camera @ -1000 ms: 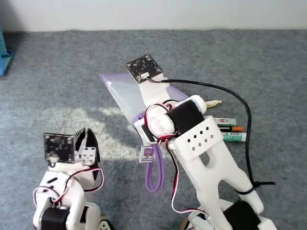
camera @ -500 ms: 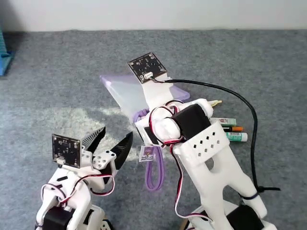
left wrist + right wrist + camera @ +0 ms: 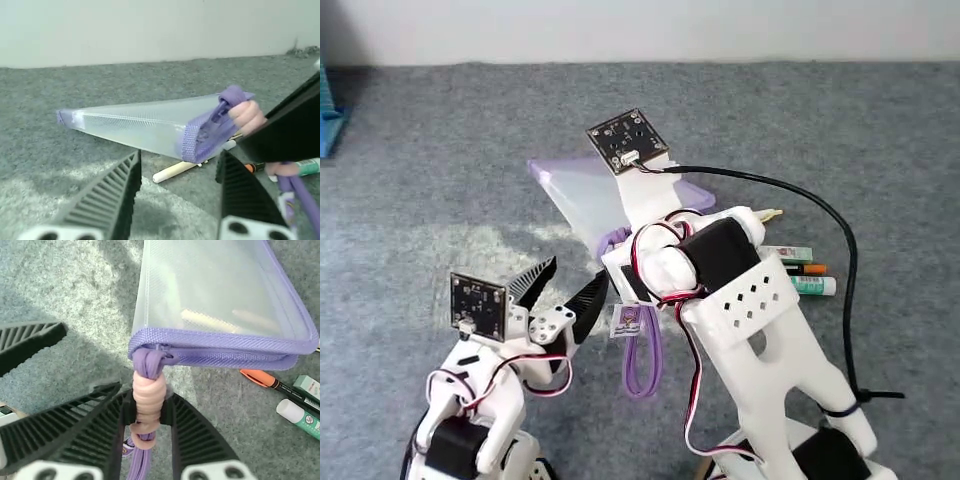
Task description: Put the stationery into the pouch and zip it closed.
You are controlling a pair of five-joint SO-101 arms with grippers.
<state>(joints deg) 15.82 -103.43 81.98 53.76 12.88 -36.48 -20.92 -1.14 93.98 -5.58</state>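
High view: the clear, purple-edged pouch (image 3: 582, 192) lies on the grey tabletop (image 3: 440, 150), its near end under the right arm (image 3: 745, 290). A pen (image 3: 802, 268) and a glue stick (image 3: 812, 286) lie just beside that arm, outside the pouch. The left hand (image 3: 580, 270) hovers near the pouch, fingers apart.

Left wrist view: between the spread fingers (image 3: 107, 197) the pouch shows edge-on, with a white stick (image 3: 175, 172) on the tabletop below it and a pink pull (image 3: 247, 115) at its purple zip end.

Right wrist view: the right hand (image 3: 146, 397) is clamped on the pull, at the pouch's corner.
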